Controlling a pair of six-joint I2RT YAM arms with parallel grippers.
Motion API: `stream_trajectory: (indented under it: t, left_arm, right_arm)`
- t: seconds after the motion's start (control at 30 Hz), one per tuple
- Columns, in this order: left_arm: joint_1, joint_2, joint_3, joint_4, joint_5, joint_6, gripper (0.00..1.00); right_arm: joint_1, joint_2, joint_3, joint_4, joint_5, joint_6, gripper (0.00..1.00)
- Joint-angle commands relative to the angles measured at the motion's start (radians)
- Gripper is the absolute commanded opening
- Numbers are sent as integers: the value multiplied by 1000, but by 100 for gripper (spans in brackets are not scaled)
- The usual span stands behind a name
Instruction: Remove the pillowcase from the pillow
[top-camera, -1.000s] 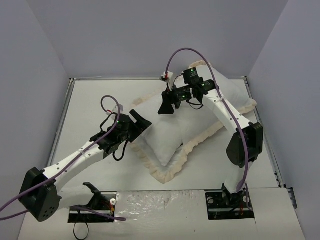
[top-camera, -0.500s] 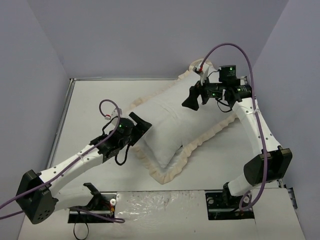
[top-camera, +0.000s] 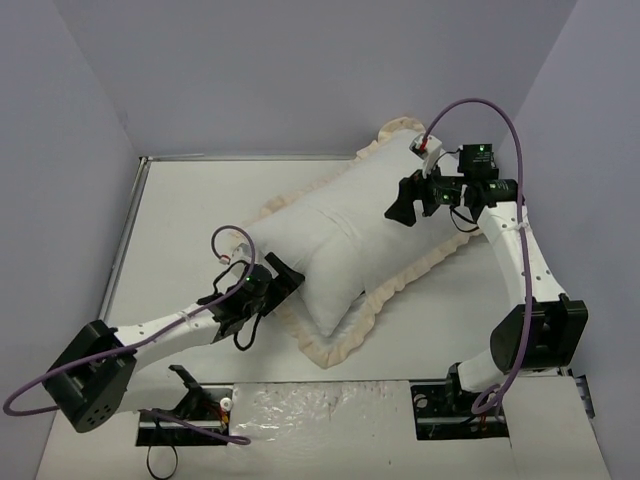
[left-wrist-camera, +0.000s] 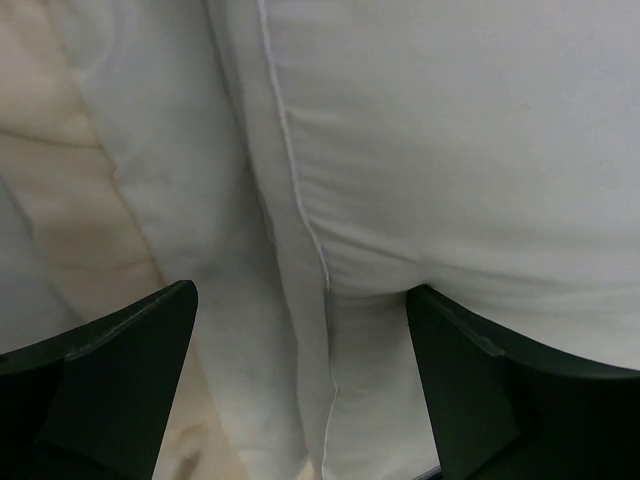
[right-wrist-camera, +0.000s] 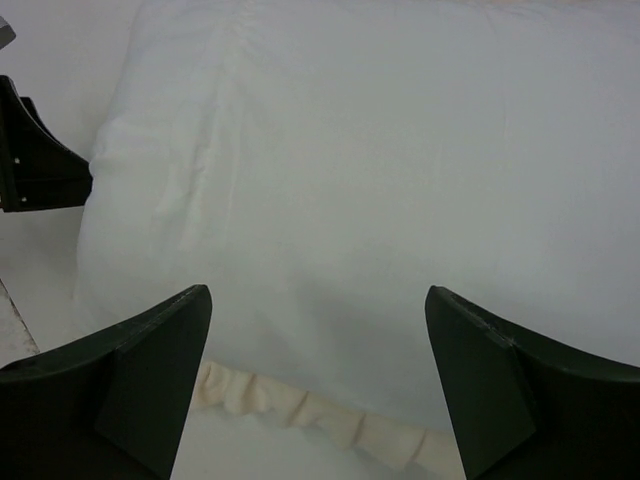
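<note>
The left pincer, fingers apart, has been lowered to the left end of the pillow just ahead of it, and the right pincer, also apart, lifted above it, so nothing is gripped and the pillow is judged still cased.

A white table with a metal rim occupies the enclosure. Plain pale grey-violet walls stand at its back and both sides. Lighting is even and diffuse.
</note>
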Motion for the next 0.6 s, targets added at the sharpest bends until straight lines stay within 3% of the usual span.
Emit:
stream_trajectory:
  t: [0.0, 0.1, 0.4, 0.57]
  left_arm:
    - [8, 64, 7, 325, 9, 65, 85]
    - [14, 124, 5, 441, 16, 74, 88]
    - [13, 198, -22, 588, -25, 53, 91]
    - [13, 191, -29, 615, -51, 54, 90]
  right_arm:
    - [5, -40, -18, -2, -5, -11, 84]
    - [9, -41, -48, -3, 10, -31, 84]
    - [49, -44, -162, -2, 75, -56, 84]
    - [164, -41, -209, 0, 182, -69, 82]
